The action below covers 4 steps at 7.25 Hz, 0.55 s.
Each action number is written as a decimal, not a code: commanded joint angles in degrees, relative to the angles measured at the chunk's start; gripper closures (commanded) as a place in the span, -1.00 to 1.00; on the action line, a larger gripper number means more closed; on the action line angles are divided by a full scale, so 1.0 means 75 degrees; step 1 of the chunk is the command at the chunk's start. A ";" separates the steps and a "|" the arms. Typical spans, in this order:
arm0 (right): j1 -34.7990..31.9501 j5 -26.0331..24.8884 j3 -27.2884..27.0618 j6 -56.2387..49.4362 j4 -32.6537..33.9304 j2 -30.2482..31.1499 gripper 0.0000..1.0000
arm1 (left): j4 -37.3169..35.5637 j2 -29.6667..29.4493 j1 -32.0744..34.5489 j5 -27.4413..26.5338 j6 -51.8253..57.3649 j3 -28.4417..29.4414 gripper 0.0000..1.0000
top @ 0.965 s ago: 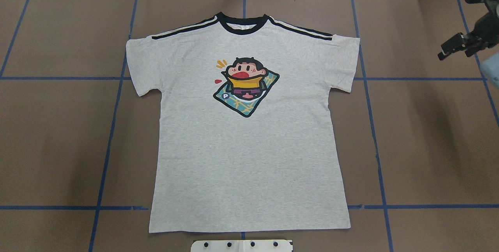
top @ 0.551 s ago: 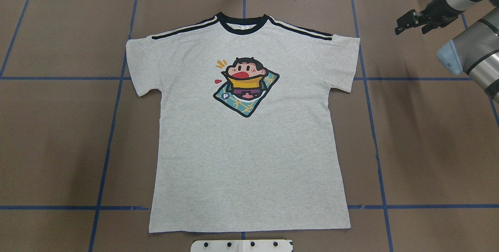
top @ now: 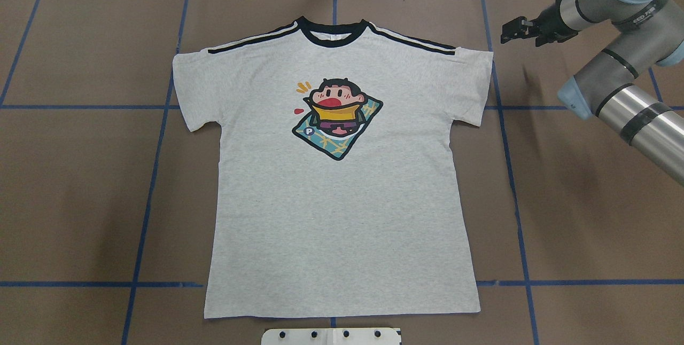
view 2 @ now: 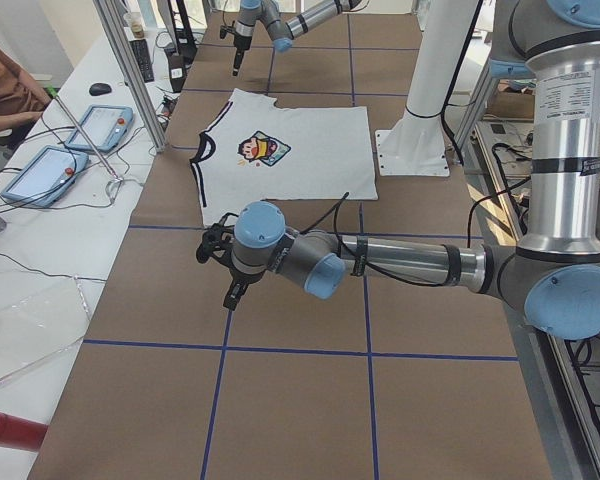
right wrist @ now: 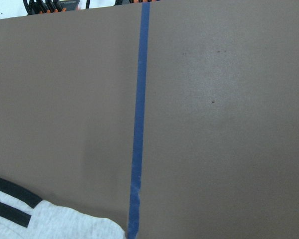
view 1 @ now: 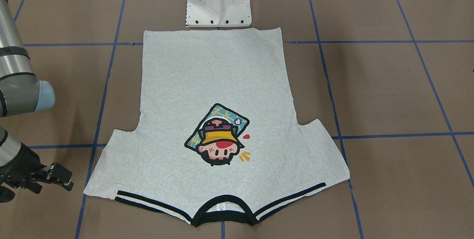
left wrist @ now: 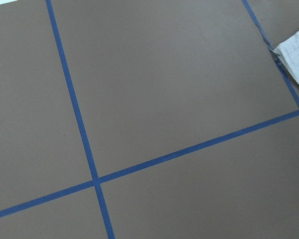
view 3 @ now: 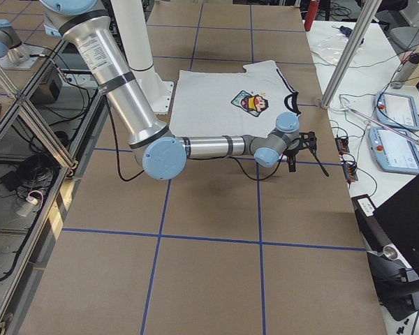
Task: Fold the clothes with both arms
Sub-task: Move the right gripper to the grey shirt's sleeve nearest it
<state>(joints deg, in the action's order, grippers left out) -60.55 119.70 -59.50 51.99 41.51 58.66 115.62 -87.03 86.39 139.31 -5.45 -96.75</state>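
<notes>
The grey T-shirt (top: pixel 342 201) lies flat and face up on the brown table, collar (top: pixel 332 32) at the far side. It also shows in the front-facing view (view 1: pixel 214 94). My right gripper (top: pixel 510 30) hovers just right of the shirt's right sleeve, apart from it, and looks open and empty; it also shows in the front-facing view (view 1: pixel 59 178). Its wrist view shows only the sleeve corner (right wrist: pixel 65 224). My left gripper (view 2: pixel 232 290) shows only in the exterior left view, over bare table left of the shirt; it is empty, but I cannot tell whether it is open. Its wrist view shows a shirt corner (left wrist: pixel 296 55).
The white base pedestal (view 1: pixel 218 6) stands at the shirt's hem; its edge shows in the overhead view (top: pixel 331 336). Blue tape lines (top: pixel 513 174) grid the table. Control tablets (view 2: pixel 40 170) and cables lie on the white bench beyond the collar side.
My right arm has swung in from the right edge and moved left toward the shirt's right shoulder. The shirt has not moved.
</notes>
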 commanded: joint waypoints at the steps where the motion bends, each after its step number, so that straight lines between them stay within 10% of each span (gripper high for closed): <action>1: 0.0245 -0.0303 0.0105 0.0064 -0.0051 -0.0169 -0.99 | 0.0006 0.0013 0.0001 -0.0001 0.0000 -0.0002 -0.99; 4: 0.0432 -0.0303 0.0373 0.0322 -0.0063 -0.0286 -0.85 | 0.0006 0.0049 0.0001 -0.0012 0.0011 0.0010 -0.99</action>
<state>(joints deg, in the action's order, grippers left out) -58.07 117.46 -57.87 54.02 41.03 56.99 115.66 -86.73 86.39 139.29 -5.43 -96.72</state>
